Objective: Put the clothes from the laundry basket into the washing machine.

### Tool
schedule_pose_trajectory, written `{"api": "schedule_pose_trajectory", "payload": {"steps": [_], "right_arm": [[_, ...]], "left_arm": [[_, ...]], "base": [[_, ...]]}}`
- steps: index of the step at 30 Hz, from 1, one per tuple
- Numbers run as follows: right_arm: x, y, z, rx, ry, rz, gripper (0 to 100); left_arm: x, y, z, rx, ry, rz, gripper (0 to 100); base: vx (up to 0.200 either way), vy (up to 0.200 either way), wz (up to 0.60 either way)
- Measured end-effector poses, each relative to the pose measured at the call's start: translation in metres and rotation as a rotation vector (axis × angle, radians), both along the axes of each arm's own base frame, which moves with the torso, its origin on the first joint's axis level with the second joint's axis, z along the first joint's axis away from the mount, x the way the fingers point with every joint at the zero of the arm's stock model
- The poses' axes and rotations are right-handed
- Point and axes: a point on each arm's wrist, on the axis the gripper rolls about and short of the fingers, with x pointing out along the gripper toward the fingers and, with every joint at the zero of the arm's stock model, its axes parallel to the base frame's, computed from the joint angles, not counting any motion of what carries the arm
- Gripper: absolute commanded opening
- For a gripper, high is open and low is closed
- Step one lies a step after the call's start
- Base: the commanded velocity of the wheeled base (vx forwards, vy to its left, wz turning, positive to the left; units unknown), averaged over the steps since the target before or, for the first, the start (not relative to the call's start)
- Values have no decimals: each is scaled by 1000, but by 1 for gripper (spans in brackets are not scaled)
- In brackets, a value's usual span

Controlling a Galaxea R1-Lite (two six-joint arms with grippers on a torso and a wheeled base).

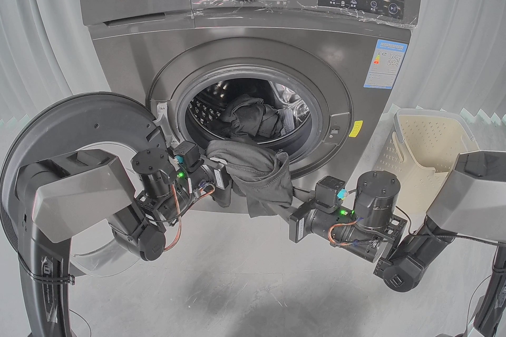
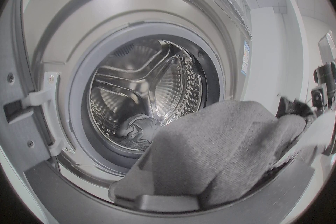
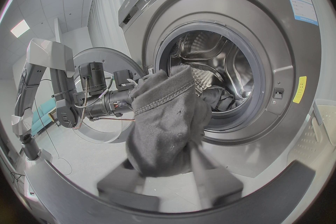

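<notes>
The floor (image 1: 237, 275) at the bottom of the head view is where the cloth (image 1: 255, 172) could land. The dark cloth hangs in the middle of that view, between the two hands and just in front of the washer (image 1: 337, 53).

The right hand (image 1: 290, 201) is letting go of one end of the cloth. The left hand (image 1: 227, 179) is tucked into the other end. The cloth covers it, so I cannot tell if it is pinching or spread.

A big part of the cloth droops down below the rim (image 1: 311, 156) of the round hole. If the left hand lets go now too, I think the cloth would slide out and drop. If the hands push it in too low, it could bunch up on the rim and hang out.

The hands are close together, so they might bump.

Deeper in, more dark clothes (image 1: 252, 117) lie in the drum, near the front. They could block the new cloth.

The basket (image 1: 421, 143) stands at the right edge.
</notes>
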Motion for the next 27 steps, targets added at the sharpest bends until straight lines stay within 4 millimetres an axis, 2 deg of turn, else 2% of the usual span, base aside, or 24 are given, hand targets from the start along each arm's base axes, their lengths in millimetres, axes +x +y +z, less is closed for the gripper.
{"api": "schedule_pose_trajectory", "payload": {"steps": [4, 8, 12, 16, 20, 27], "right_arm": [[-5, -1, -3, -11, 16, 7, 100], [-20, -12, -18, -64, 80, 15, 100], [-39, -29, -33, -115, 146, 15, 100], [-48, -41, -36, -104, 158, 0, 100], [-43, -53, -34, -55, 161, -75, 100], [-26, -74, -30, 45, 196, -210, 100]], "left_arm": [[-6, -1, 7, -17, 0, -11, 0], [-16, 3, 14, -40, 23, -20, 0], [-38, 12, 19, -52, 78, -34, 0], [-64, 22, 26, -54, 127, -57, 0], [-87, 27, 36, -62, 138, -81, 0], [-103, 35, 43, -56, 138, -84, 0]], "base": [[0, 0, 0], [0, 0, 0], [0, 0, 0], [0, 0, 0], [0, 0, 0], [0, 0, 0]]}}
